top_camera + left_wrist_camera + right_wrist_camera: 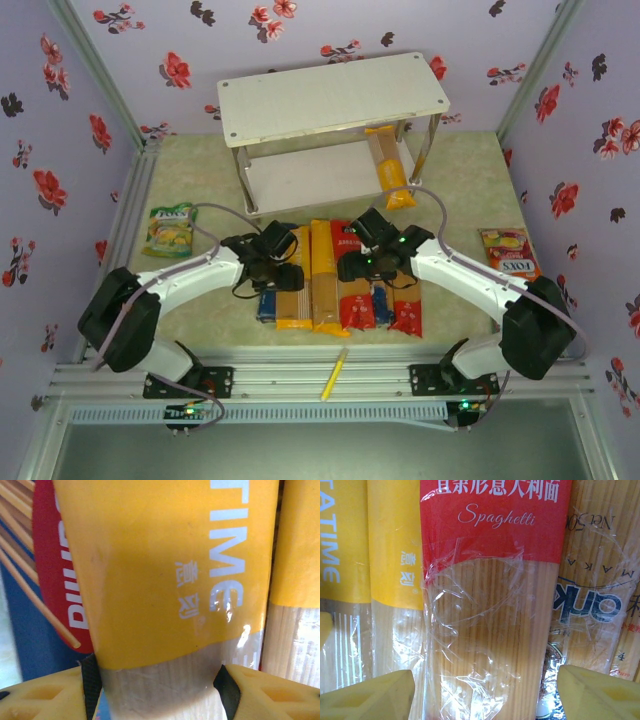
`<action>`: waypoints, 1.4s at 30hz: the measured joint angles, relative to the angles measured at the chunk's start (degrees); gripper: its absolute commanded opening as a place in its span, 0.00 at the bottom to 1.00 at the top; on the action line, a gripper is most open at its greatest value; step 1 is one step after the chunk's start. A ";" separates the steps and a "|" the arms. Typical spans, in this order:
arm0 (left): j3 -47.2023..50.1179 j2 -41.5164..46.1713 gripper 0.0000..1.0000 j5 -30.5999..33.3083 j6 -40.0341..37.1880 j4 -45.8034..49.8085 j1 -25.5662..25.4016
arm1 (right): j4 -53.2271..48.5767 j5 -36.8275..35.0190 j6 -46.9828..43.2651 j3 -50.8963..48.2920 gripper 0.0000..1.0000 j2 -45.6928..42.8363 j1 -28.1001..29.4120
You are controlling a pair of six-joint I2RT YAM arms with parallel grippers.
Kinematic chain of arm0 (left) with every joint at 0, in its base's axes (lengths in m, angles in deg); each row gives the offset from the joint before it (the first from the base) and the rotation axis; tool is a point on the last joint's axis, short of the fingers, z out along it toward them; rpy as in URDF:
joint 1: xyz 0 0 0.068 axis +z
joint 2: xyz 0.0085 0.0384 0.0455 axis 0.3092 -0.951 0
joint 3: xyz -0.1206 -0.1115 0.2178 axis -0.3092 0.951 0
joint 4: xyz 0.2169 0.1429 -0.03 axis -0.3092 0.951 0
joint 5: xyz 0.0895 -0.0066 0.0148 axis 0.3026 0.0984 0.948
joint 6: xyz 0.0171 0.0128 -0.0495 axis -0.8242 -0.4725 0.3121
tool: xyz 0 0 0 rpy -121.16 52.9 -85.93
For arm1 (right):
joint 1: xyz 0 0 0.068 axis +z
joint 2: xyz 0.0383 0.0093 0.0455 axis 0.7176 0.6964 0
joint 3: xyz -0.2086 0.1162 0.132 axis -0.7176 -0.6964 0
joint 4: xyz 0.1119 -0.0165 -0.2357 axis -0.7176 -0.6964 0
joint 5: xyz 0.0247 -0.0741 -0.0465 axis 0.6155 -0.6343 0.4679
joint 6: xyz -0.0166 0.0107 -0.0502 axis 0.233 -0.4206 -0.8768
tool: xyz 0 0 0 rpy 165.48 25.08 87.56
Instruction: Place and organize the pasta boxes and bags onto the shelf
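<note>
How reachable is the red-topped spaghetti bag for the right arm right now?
Probably yes: the right arm has its jaws open on either side of the red-topped spaghetti bag, nothing between. Neighbouring bags lie tight against it and may get caught.

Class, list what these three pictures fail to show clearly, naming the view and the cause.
- Top view: the left gripper and right gripper cover much of the outer pasta packs.
- Top view: the shelf's upper board hides the far end of the orange bag.
- Left wrist view: the frame's top edge cuts the yellow bag's brand word.
</note>
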 measured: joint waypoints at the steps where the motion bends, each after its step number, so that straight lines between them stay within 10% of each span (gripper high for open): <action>1: 0.00 -0.11 0.58 -0.26 0.00 -0.22 0.02 | -0.02 -0.04 0.00 0.00 0.76 -0.11 0.00; 12: 0.24 -0.04 0.00 -4.39 0.63 -2.23 1.03 | -0.04 -0.83 0.00 0.00 0.76 -0.35 0.00; 42: 0.42 10.67 0.00 -21.31 2.95 -7.10 16.15 | -1.11 -3.26 -0.02 2.32 0.76 0.68 0.00</action>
